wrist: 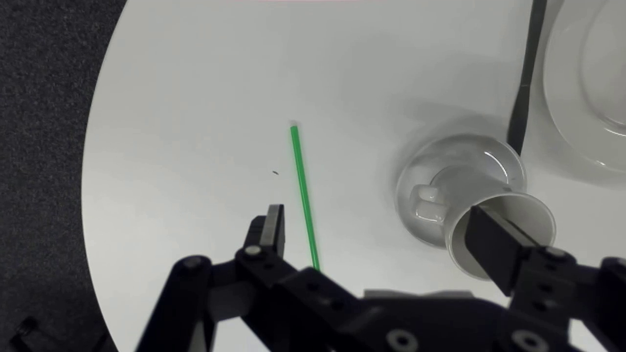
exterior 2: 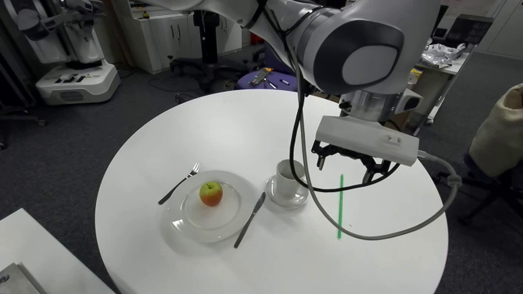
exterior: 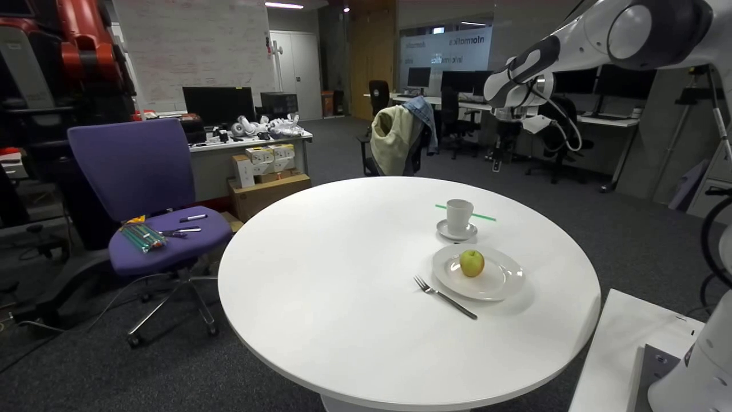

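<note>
Green stick [exterior 2: 340, 208] is lying flat on the white tabletop [wrist: 195, 122], near a cup [exterior 2: 286, 183] that's standing upright on its saucer [wrist: 423, 171]. Driving from afar rn, I'm hovering w/ my jaws spread wide above the tabletop. In wrist view, one jaw's showing left of the stick & the other's hiding part of the cup's mouth; how high up, I'm not able to tell tbh. Apple [exterior 2: 211, 194] is sitting on a plate [exterior 2: 241, 196], knife [exterior 2: 251, 216] is lying cup-side, fork [exterior 2: 178, 185] opp. side.
</note>
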Robot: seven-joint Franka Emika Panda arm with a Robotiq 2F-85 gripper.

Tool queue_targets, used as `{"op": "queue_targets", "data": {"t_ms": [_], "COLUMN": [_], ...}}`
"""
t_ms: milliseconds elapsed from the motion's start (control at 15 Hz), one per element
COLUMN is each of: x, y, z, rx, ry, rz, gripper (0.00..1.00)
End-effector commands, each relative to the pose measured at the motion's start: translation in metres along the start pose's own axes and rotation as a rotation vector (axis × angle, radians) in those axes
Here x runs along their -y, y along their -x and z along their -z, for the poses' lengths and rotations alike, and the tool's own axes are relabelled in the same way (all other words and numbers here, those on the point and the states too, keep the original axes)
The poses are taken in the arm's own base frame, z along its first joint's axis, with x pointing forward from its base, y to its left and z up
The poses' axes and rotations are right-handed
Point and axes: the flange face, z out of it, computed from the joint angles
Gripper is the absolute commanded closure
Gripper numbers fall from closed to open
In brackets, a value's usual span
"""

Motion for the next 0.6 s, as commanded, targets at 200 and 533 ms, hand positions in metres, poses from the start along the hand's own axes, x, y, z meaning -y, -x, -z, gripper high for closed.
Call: {"op": "queue_targets", "data": {"t_ms": [200, 533], "x": [-0.004, -0.014], "y": [-0.022, -0.034], "z": [-0.029, -0.062], "rx": [0.013, 0.056], "ry": [0.071, 0.087], "rz": [-0.128, -0.145], "gripper": [0.00, 0.00]}}
